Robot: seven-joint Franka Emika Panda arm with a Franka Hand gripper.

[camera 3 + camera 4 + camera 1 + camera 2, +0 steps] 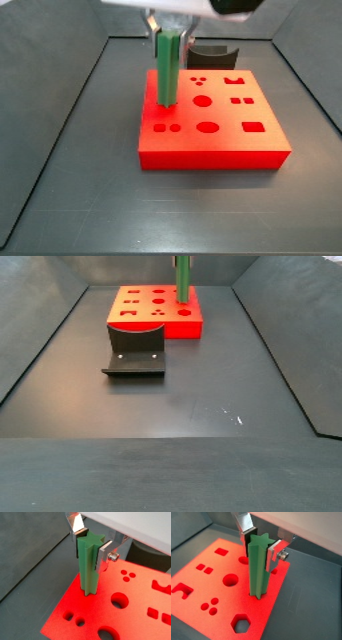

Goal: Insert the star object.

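Observation:
The star object [88,567], a long bright green ridged bar, stands upright in both wrist views [258,569]. My gripper [91,554] is shut on its upper part, one finger on each side [259,554]. The bar's lower end meets the top face of the red block [73,612] near one edge and seems to sit in a hole there. In a side view the bar [167,65] stands at the left part of the block [221,150], under the gripper [170,30]. In a side view the bar [182,281] rises out of frame from the block [187,326].
The red block has several shaped holes, among them a round one [119,601] and a hexagon [241,623]. The dark fixture [134,356] stands on the grey floor next to the block and shows behind it in a side view [214,52]. Sloping dark walls [80,90] enclose the floor.

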